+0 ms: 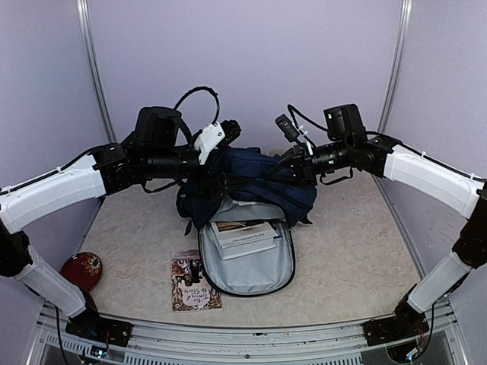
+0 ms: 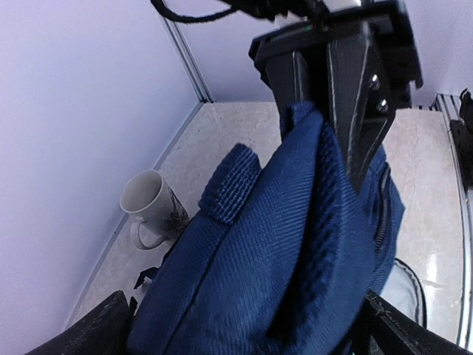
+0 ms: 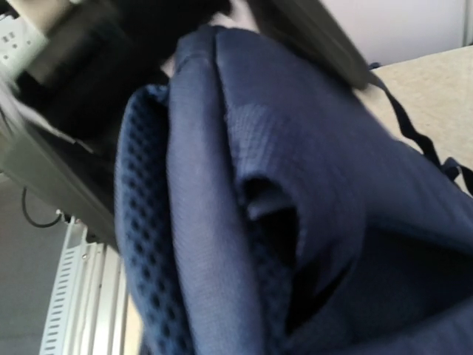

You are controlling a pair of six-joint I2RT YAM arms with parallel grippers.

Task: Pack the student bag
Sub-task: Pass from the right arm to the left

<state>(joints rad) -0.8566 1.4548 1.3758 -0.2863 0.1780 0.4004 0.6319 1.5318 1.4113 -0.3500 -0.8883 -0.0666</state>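
Books [image 1: 243, 236], a small stack with pale covers, lie inside the main compartment of the student bag [image 1: 262, 182]. The compartment is unzipped and its flap [image 1: 247, 274] is folded down flat toward the arm bases, with the light grey lining facing up. The navy-blue bag sits in the middle of the worktop [image 1: 358, 251], its upper part bunched and lifted between the two arms.

The right hand [image 1: 280, 170] is clamped on the bag's top edge. The left wrist view shows its dark fingers pinching a fold of blue fabric, and its own camera is filled with navy cloth and mesh padding. The left hand [image 2: 240, 314] stands wide apart and holds nothing, with its fingers [image 2: 100, 329] flanking the bag's upper back.

Just left of the open flap, an illustrated booklet [image 1: 195, 281] lies flat on the worktop, its edge touching or nearly touching the flap. Farther left of the bag, near the left arm's lower link, lies a red round disc [image 1: 81, 270] with a floral pattern. In the left wrist view, a white mug [image 2: 151, 207] stands upright beside the bag, close to the side wall.
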